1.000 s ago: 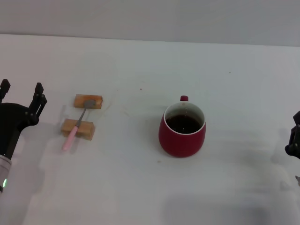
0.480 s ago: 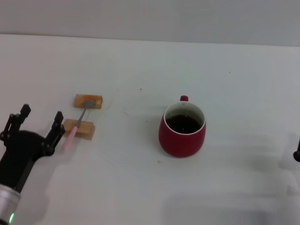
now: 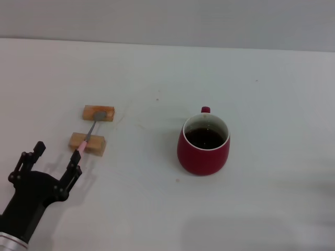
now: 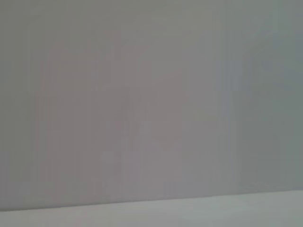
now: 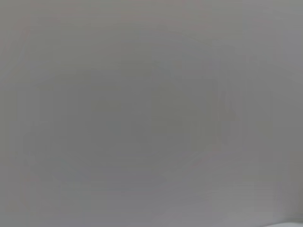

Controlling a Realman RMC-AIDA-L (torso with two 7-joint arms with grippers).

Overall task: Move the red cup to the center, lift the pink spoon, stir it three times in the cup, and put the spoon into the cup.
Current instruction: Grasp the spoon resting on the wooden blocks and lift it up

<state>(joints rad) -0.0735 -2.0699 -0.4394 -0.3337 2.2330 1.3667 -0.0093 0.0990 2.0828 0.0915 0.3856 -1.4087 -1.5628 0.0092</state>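
**White desk, red cup, pink spoon: how each will handle**

White desk (image 3: 157,68) is the largest thing in the head view, plain but for a few small specks and faint scratches, and it looks smooth, so I judge anything pushed on it would slide readily.

Next in size is the red cup (image 3: 203,146), standing upright roughly at the middle of the desk, a little toward three o'clock. It looks like glazed ceramic: stiff, fairly heavy, breakable and slick on the outside. Dark liquid fills much of it, so tilting or jerking risks a spill. Its small handle points to twelve o'clock and looks too small to take hold of; the rounded body, gripped across its width below the white rim, seems the safer hold.

The left gripper (image 3: 47,168) sits at about eight o'clock from the cup, well apart from it, fingers spread and holding nothing. The right gripper is not in view, and both wrist views show mostly blank grey.

Two tan wooden blocks, far one (image 3: 98,113) and near one (image 3: 87,143), lie at nine o'clock from the cup. Across them rests the pink spoon (image 3: 86,138), grey bowl on the far block, pink handle end hanging past the near block, just beside the left gripper's finger. It looks light, slim and rigid, liable to twist in a pinch. The raised handle near its free end is the place to grip.
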